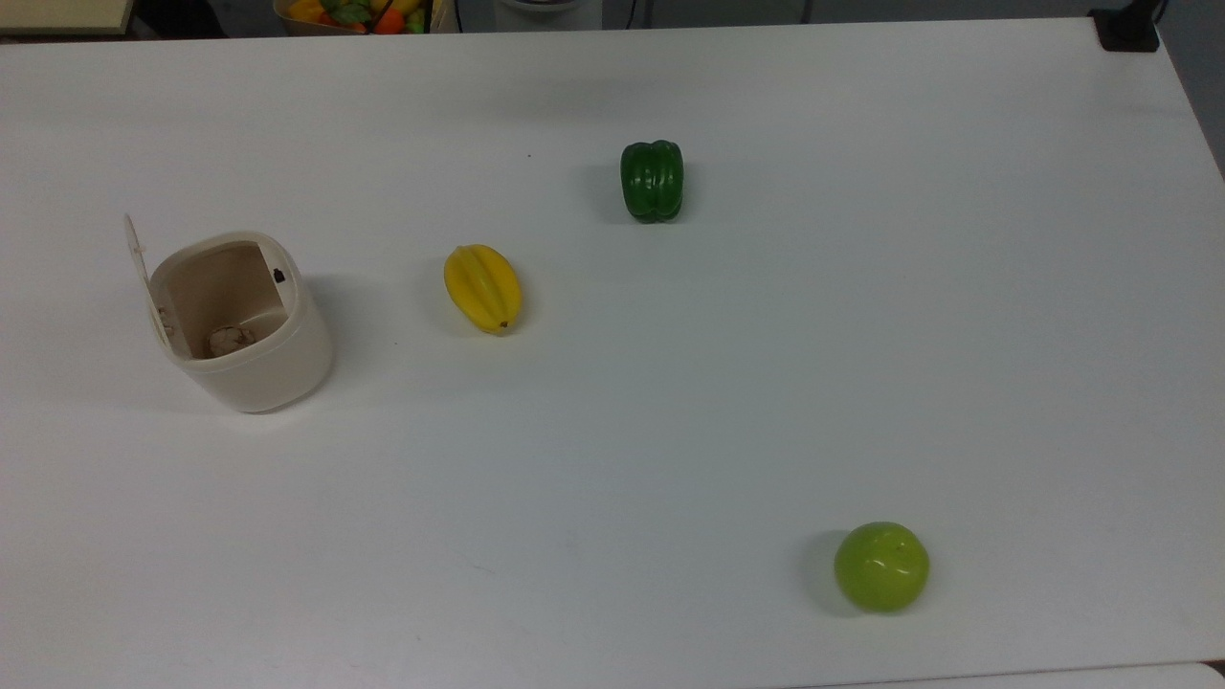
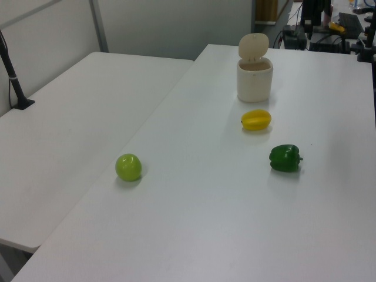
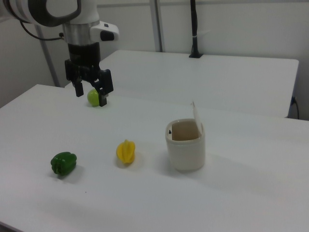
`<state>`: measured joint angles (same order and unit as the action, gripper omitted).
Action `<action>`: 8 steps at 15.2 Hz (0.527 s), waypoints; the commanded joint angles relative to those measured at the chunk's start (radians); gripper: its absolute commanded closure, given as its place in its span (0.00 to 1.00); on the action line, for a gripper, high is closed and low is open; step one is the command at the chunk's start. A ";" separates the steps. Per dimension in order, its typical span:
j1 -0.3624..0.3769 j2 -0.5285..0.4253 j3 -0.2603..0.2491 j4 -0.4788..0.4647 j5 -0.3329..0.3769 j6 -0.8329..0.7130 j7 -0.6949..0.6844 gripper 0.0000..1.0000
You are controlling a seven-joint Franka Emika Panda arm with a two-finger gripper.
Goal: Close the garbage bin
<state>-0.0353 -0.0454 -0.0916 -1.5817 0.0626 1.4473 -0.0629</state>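
Green pepper: a glossy dark green plastic bell pepper lies on the white table, nearest in the right view, at the right view's left.
Star fruit: a yellow ridged plastic star fruit lies between the pepper and the bin, apart from both.
Garbage bin: the small cream-beige plastic garbage bin stands upright at the top view's left, just beside the star fruit. Its flat hinged lid stands raised, so the mouth is uncovered; a small black button sits on the inner rim and a brownish lump lies at the bottom.
Green apple: a round light green plastic apple lies farther back, well apart from the bin.
Arm: the white Franka arm reaches in from the right view's upper left.
Jaws: the black gripper hangs above the table in front of the apple, well apart from the bin, jaws spread and grasping nothing.
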 commanded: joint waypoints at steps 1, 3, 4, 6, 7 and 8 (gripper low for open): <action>0.011 -0.016 -0.016 -0.004 0.002 -0.018 -0.003 0.25; 0.009 -0.016 -0.016 -0.004 0.003 -0.015 -0.003 0.39; 0.000 -0.014 -0.016 -0.003 0.005 -0.015 -0.003 0.45; -0.018 -0.011 -0.016 -0.001 0.013 -0.002 -0.002 0.56; -0.024 -0.013 -0.016 0.000 0.014 0.020 0.003 0.58; -0.031 -0.010 -0.016 0.002 0.014 0.034 0.005 0.60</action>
<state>-0.0536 -0.0453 -0.0957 -1.5804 0.0627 1.4500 -0.0623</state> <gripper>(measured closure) 0.520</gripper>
